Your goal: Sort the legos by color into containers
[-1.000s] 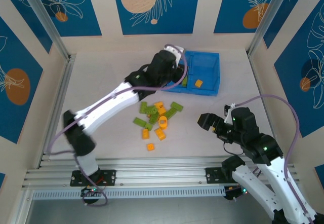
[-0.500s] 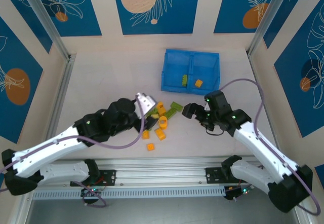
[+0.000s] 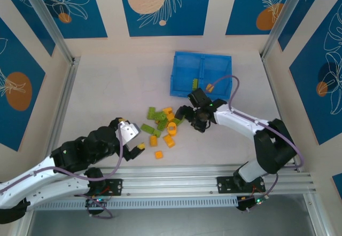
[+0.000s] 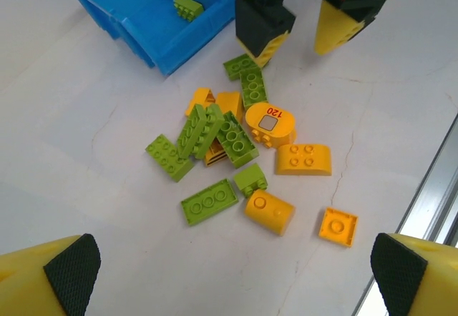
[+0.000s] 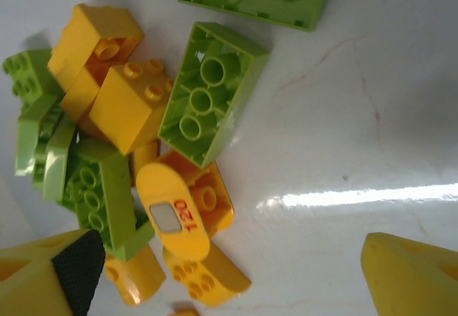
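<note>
1. On the table [image 3: 107,86], just in front of the blue bin [image 3: 203,56], the loose legos [image 4: 236,141] lie in one tight heap. In the left wrist view, seven lime green and six orange-yellow ones can be counted, plus one more orange piece half hidden under the green ones.
2. Within the heap, one rounded orange piece [image 4: 270,121] carries a sticker reading 120. One flat orange square [image 4: 338,226] lies slightly apart at the heap's near edge.
3. The bin has two compartments side by side. The left compartment [image 3: 186,70] holds one green brick [image 3: 195,84], and the right compartment [image 3: 220,70] holds one orange brick [image 3: 209,87].
4. The right gripper [image 4: 299,37] stands over the bin-side end of the heap. Its jaws are spread wide with nothing between them, and one finger is just beside the nearest green piece [image 4: 242,64].
5. The left gripper [image 3: 135,138] sits near and to the left of the heap, apart from it, with its jaws spread wide and empty.
</note>
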`<state>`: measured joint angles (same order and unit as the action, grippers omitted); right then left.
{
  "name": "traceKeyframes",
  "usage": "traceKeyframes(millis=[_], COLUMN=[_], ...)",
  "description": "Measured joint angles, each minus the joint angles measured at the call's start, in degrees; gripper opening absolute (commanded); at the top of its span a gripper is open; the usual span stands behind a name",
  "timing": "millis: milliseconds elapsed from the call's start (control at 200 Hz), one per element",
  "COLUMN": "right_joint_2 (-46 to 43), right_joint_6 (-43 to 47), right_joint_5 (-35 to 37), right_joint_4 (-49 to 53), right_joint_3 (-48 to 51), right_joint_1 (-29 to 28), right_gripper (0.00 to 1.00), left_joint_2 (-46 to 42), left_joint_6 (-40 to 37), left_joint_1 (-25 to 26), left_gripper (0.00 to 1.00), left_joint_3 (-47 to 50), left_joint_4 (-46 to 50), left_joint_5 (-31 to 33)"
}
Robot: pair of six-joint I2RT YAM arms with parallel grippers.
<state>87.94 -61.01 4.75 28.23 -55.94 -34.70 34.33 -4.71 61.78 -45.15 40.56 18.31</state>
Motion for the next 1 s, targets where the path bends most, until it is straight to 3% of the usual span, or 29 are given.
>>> traceKeyframes(millis=[95, 250, 485, 780, 1000], right_joint_2=[4.44, 10.29, 16.98, 15.80, 4.50], right_joint_6=[-1.14, -3.23, -5.18, -5.86, -4.98], right_joint_5=[0.76, 2.21, 4.00, 5.73, 10.19], right_joint_4=[-0.81, -1.70, -1.64, -1.44, -1.51], right_joint_3=[-1.75, -4.92, -9.03, -6.54, 2.27], right_joint_1=[-0.17, -0.11, 0.11, 0.22, 0.33], right_gripper=[0.91, 0.76, 0.64, 0.42, 0.31], left_joint_2=[-0.07, -0.04, -0.85, -2.01, -2.21], left_joint_6=[-0.94, -1.95, -2.64, -2.97, -3.37], left_joint_1=[0.00, 0.00, 0.00, 0.00, 0.00], left_gripper=[1.00, 1.00, 1.00, 1.00, 1.00], left_joint_3=[0.59, 1.01, 1.53, 1.73, 1.81], left_joint_4=[0.33, 0.66, 0.66, 0.63, 0.59], left_joint_5=[0.04, -0.04, -0.13, -0.26, -1.90])
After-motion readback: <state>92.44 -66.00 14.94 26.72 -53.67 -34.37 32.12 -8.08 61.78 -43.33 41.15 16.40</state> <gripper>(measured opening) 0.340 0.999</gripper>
